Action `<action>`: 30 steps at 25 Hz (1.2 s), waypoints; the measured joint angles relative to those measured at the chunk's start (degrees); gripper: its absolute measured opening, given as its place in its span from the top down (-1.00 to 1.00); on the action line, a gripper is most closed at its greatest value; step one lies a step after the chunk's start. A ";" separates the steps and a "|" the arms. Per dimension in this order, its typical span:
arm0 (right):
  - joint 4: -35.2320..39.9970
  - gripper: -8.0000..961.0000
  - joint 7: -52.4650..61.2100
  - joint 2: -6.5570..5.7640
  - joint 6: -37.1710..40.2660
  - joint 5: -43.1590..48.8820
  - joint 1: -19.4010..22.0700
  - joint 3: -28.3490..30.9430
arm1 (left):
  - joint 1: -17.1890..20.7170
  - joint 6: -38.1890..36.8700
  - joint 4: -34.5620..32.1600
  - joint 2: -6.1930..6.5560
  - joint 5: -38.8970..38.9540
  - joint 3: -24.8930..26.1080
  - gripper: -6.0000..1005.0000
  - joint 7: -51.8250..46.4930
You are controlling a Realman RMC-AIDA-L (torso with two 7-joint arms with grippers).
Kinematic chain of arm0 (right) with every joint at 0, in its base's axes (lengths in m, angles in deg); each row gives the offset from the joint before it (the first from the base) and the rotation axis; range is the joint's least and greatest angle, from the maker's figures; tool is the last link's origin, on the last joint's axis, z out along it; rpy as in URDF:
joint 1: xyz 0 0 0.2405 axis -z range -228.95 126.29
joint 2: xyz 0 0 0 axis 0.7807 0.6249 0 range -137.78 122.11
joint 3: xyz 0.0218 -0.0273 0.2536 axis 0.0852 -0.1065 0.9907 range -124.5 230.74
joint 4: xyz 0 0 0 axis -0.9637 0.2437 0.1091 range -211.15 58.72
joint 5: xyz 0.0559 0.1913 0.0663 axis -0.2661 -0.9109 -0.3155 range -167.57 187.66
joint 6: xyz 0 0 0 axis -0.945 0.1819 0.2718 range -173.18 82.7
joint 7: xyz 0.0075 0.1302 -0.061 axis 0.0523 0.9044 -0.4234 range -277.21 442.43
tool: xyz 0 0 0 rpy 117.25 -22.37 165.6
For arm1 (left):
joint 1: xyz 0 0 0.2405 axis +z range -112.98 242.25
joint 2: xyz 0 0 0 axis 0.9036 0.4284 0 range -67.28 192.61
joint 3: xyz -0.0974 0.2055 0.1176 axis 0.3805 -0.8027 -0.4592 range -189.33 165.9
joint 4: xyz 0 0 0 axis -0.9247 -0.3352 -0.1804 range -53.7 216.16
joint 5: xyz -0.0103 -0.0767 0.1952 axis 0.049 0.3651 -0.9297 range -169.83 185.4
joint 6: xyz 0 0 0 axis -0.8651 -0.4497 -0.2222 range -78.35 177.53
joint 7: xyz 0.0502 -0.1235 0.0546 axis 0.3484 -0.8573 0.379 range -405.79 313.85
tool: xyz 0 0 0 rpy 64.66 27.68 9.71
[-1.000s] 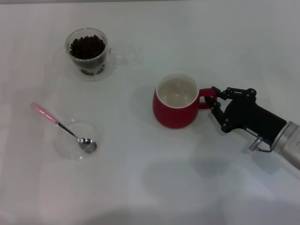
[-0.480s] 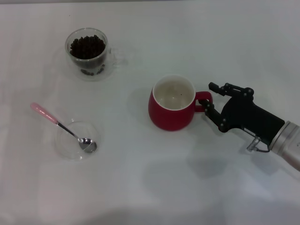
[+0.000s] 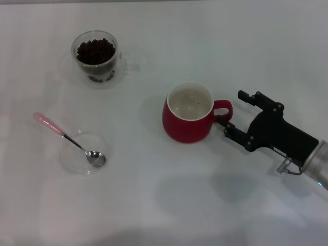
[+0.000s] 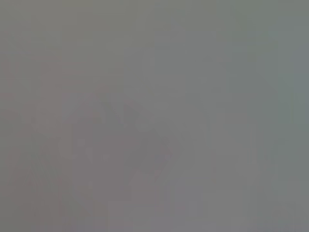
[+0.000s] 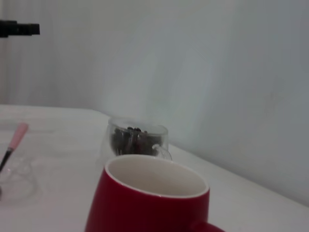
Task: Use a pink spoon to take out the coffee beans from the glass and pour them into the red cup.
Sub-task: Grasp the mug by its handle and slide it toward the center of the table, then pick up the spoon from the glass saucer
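Head view, L to R: pink spoon [image 3: 66, 137] lies w/ its metal bowl resting inside a shallow clear dish [image 3: 82, 152], pink handle sticking out over the rim toward the table's left edge; handle is free and raised, prob. placed so for an easy pickup. Spoon untouched, so scooping not yet begun. Behind it, well apart, the glass [image 3: 96, 59] stands upright, coffee beans [image 3: 95, 50] heaped to near the rim, its clear handle pointing right. Centre: red cup [image 3: 189, 113] upright, cream inside looks empty bar a speck, loop handle facing right. Right gripper [image 3: 237, 112] sits just beside that handle, fingers spread apart, one fingertip close to or touching the loop, cannot tell which; nothing held. Judgement: cup stands where spoon travel from glass is short, mouth unobstructed. Right wrist view agrees: cup rim near, glass beyond it, spoon handle off to one side. Left gripper not seen in any view; left wrist view shows only blank grey.
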 joint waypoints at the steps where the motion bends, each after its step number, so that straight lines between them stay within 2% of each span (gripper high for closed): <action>1: -0.09 -0.46 -0.12 -0.02 0.92 0.02 0.49 0.01 | 0.00 0.00 0.00 0.00 0.00 0.00 -0.76 0.00; 3: -0.49 -0.55 -0.32 -0.10 3.05 0.02 1.34 0.08 | 0.06 0.00 0.00 0.00 0.00 0.00 -0.76 0.00; 11: -8.12 -0.54 -0.35 -0.11 15.87 -1.71 2.79 0.39 | 0.33 -0.46 -0.09 0.08 -0.03 0.00 -0.76 -0.10; 18: -16.21 -0.53 0.10 -0.03 33.79 -15.71 4.20 0.43 | 0.87 -2.63 0.58 -0.20 -2.62 -0.09 -0.76 -1.99; 24: -16.97 -0.54 -0.19 -0.14 37.23 -22.87 3.64 0.43 | 2.76 -7.00 3.63 -0.33 -7.49 -0.10 -0.76 -5.81; 30: -17.92 -0.53 -0.74 -0.69 37.09 -29.34 0.33 0.42 | 5.67 -11.20 8.05 -0.36 -10.35 -2.15 -0.76 -9.14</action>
